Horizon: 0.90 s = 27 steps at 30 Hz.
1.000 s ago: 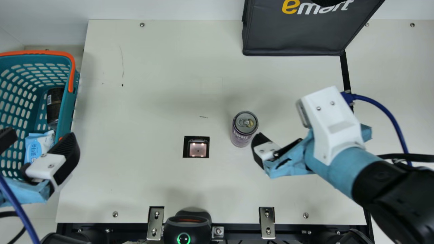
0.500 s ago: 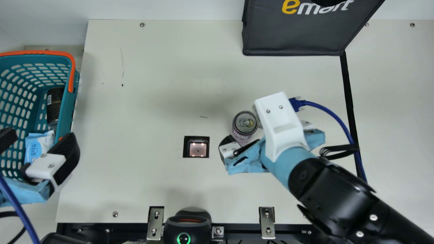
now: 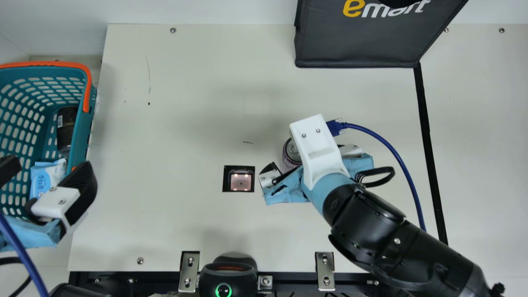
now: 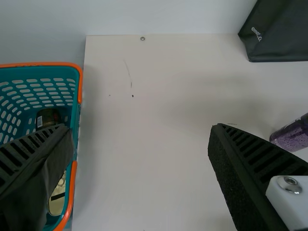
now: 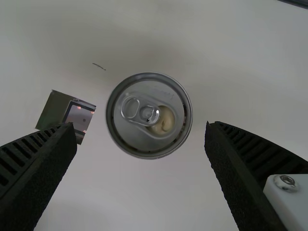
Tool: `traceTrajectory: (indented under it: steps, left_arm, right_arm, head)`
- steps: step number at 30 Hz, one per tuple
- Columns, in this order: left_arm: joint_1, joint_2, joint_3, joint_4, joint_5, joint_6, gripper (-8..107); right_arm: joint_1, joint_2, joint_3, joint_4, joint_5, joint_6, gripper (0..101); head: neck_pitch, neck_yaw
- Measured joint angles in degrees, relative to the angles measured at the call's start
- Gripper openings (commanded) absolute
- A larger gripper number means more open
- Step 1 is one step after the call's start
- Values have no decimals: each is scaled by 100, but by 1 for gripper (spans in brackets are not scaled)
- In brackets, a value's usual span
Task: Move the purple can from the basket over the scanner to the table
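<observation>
On the surface [image 3: 177, 123], near the scanner [image 3: 241, 182], the purple can [image 5: 149, 144] stands upright, likely stiff but slick and dentable, best gripped mid-body; the right claw [image 5: 142, 126] hangs open above, the left claw [image 4: 139, 126] open by the basket [image 3: 86, 97].

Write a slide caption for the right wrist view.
Right gripper open above the upright purple can, its pull tab visible, with the scanner set in the table nearby.

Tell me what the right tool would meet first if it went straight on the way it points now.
Most likely the purple can: the right wrist view shows it upright, ahead of the right tool and between its open fingers. How far off it is stays unclear.
</observation>
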Motion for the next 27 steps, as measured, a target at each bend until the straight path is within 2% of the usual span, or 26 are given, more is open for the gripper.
traceTrajectory:
  steps: [5,12,19,27]
  left_arm:
    - [0,0,0,0,0,0,90]
    - [0,0,0,0,0,0,90]
    - [0,0,0,0,0,0,90]
    - [0,0,0,0,0,0,90]
  right_arm:
    - [-152,139,92,-19,-214,-104,95]
    - [-236,284,142,-19,-402,-168,48]
    - [-236,318,51,-64,-393,-173,2]
    - [-263,294,-313,-56,-90,-279,0]
  head:
    - [0,9]
    - [0,9]
    - [-9,9]
    - [-9,9]
